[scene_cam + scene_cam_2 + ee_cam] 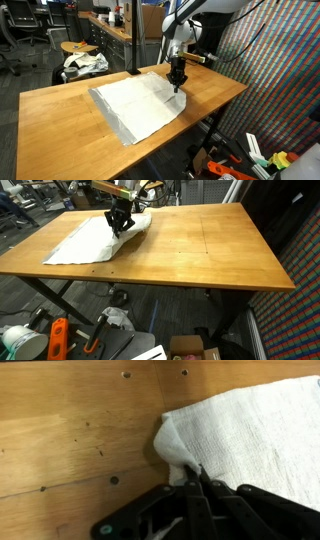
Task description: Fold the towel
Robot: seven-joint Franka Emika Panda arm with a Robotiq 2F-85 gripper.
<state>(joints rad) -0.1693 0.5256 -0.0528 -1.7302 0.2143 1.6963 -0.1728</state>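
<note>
My gripper (197, 475) is pinching the towel's edge; the cloth spreads toward the wrist view's upper right.

I count one towel (135, 105), white and wrinkled, and one wooden tabletop (50, 112). There is one robot arm (181, 32), and it carries one hand (178, 86). Beyond the tabletop there is one bundle (85, 65) of white and dark fabric.
</note>
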